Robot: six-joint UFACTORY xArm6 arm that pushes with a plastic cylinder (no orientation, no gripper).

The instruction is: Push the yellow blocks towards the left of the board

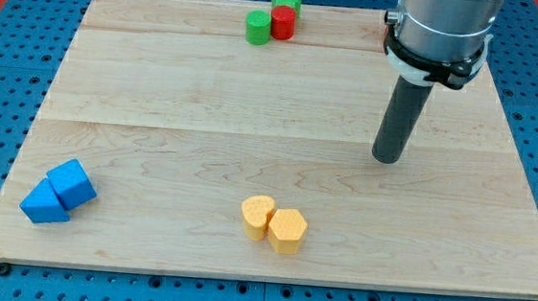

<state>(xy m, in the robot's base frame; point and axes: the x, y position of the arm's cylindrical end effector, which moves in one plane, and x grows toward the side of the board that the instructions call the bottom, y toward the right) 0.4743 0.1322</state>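
No jaws are fitted on this rig, so nothing can be opened, closed or held; only a dark rod is carried, and my tip (387,160) is seen resting on the wooden board (206,97), right of centre, w/ no block touching it.

The task's things, two yellow blocks, lie near the view's bottom, approx. mid-board: a yellow rounded block (257,216) w/ a yellow hexagonal block (288,231) touching it on its right. Both sit well apart from the tip, below and to its left.

Elsewhere: a blue cube (72,183) and a blue wedge-like block (45,202), touching, at bottom left; a green cylinder (258,27), red cylinder (283,23) and green star (286,1) clustered at the top edge.

Step in hand is judged to be the approach; no push has begun. Next, the tip would need to be brought down to the right of the hexagonal block, then driven left so both are shoved together. The blue pair may be met if the push is carried far.
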